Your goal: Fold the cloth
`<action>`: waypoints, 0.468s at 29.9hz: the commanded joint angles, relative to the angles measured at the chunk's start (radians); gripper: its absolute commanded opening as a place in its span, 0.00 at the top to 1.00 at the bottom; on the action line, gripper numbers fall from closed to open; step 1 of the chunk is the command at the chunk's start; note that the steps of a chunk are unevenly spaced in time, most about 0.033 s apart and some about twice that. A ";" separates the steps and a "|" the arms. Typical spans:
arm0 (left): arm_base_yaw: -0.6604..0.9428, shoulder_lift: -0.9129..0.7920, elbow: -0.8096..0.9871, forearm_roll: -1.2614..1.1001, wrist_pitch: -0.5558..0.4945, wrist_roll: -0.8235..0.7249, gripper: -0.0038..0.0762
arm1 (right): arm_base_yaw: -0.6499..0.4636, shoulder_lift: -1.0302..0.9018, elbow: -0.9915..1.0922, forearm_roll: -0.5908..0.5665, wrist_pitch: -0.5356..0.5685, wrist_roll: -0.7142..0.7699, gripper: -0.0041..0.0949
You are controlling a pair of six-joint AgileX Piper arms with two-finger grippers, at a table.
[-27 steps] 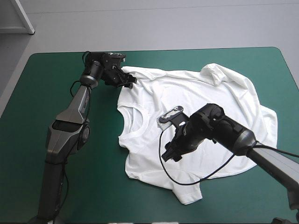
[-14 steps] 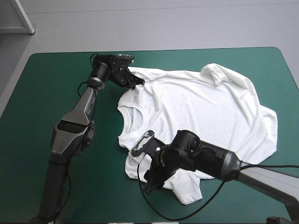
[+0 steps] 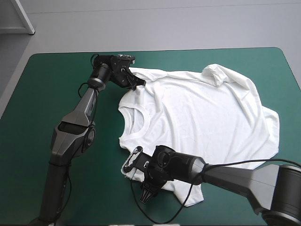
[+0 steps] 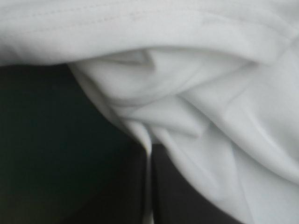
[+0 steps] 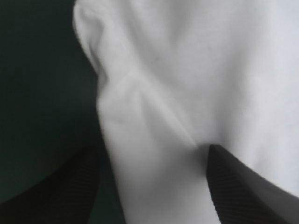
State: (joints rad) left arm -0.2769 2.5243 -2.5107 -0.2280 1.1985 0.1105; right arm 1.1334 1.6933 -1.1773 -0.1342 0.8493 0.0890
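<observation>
A white, short-sleeved T-shirt of thin soft fabric (image 3: pixel 202 113) lies spread almost flat across the middle and right of the teal-green table cover (image 3: pixel 42 94), its collar (image 3: pixel 134 123) toward the table's left edge and a rumpled fold at its far right corner. The left gripper (image 3: pixel 137 84) sits at the far sleeve. In its wrist view the black fingers (image 4: pixel 140 196) meet in a point with a thin pleat of white cloth pinched between them, so it has that sleeve clamped. The right gripper (image 3: pixel 146 189) is low over the shirt's near-left edge, by the near sleeve. In its wrist view the two black fingers (image 5: pixel 243 186) stand wide apart at either side of a ridge of cloth, with bare cover just beside one of them, and they hold nothing yet. The shirt looks light, limp and stretchy, so it will likely sag, drag and wrinkle rather than keep any shape. A pinch through a seam or hem should hold better than one on a single loose layer, which could slip out. The sensible hold appears to be the edge of the near sleeve or shoulder, matching the far grip, so both sides lift evenly. An uneven pull could skew the fold or bunch the body.
</observation>
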 commanded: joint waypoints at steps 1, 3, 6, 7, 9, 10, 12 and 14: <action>-0.005 -0.062 -0.013 0.000 0.089 -0.004 0.96 | 0.003 0.023 -0.019 -0.023 -0.057 0.002 0.38; -0.005 -0.066 -0.013 0.000 0.089 -0.002 0.96 | 0.003 0.061 -0.019 -0.023 -0.067 0.005 0.41; -0.005 -0.075 -0.013 0.001 0.089 -0.002 0.96 | 0.003 0.095 -0.019 -0.025 -0.078 0.024 0.52; -0.005 -0.077 -0.013 0.001 0.089 -0.002 0.96 | 0.003 0.095 -0.019 -0.028 -0.081 0.037 0.61; -0.005 -0.095 -0.013 0.001 0.089 -0.002 0.96 | 0.003 0.082 -0.019 -0.030 -0.083 0.039 0.82; -0.005 -0.111 -0.013 0.001 0.089 -0.002 0.96 | 0.003 0.066 -0.019 -0.032 -0.078 0.039 0.96; -0.005 -0.153 -0.013 0.021 0.089 -0.002 0.96 | 0.003 0.023 -0.019 -0.048 -0.065 0.057 0.96; -0.005 -0.201 -0.024 0.046 0.089 -0.007 0.96 | 0.003 -0.045 -0.019 -0.084 -0.047 0.082 0.96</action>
State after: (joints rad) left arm -0.2769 2.4714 -2.4976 -0.1928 1.2406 0.1105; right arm 1.1386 1.7317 -1.1927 -0.1622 0.7876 0.1446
